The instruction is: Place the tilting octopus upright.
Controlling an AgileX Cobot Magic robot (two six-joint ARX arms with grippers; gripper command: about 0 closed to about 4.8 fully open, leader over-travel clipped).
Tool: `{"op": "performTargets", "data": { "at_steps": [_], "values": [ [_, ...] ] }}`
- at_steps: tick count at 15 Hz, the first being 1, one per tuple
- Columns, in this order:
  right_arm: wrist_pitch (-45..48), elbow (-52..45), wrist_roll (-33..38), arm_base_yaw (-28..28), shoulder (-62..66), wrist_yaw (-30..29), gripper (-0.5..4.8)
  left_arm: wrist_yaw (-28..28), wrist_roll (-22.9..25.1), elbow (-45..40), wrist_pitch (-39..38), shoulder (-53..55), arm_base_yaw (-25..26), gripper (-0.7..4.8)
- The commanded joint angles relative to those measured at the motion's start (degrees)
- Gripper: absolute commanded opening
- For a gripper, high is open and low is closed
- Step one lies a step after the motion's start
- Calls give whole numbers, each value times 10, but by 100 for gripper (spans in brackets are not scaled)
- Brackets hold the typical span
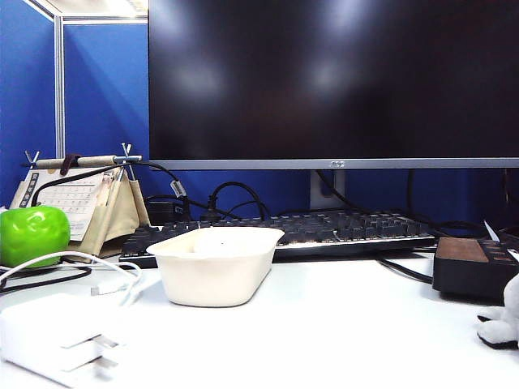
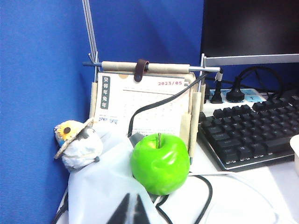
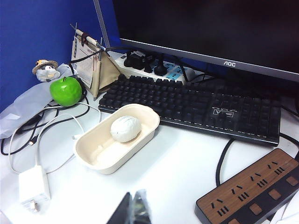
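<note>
— While I watched from the front, the octopus [image 1: 503, 318] sat at the table's far right edge, near the power strip [image 1: 474, 266] and half out of sight. It looked plush, so I judged it light, soft and hardly fragile. I'd pinch the round body, not a tentacle.

— And the left wrist view?

— The left gripper [image 2: 131, 211] was pinched closed and empty, near the apple [image 2: 160, 163]. The calendar [image 2: 140, 105] read "2023/05".

— The right?

— The right gripper [image 3: 132, 210] was closed on nothing, near the tray [image 3: 93, 164]. The monitor [image 3: 201, 28] said "AOC".
</note>
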Motion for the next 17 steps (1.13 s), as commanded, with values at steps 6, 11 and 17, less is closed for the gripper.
{"op": "performTargets", "data": {
  "at_steps": [6,11,17],
  "values": [
    [9,1,0,0,0,2,8,0,0,2,9,-2,0,-5],
    [84,1,-49,-63,-14,12,8,0,0,2,9,-2,0,-5],
    [255,-102,-49,-238,-45,-81,8,0,0,2,7,-2,0,-5]
  ]
}}
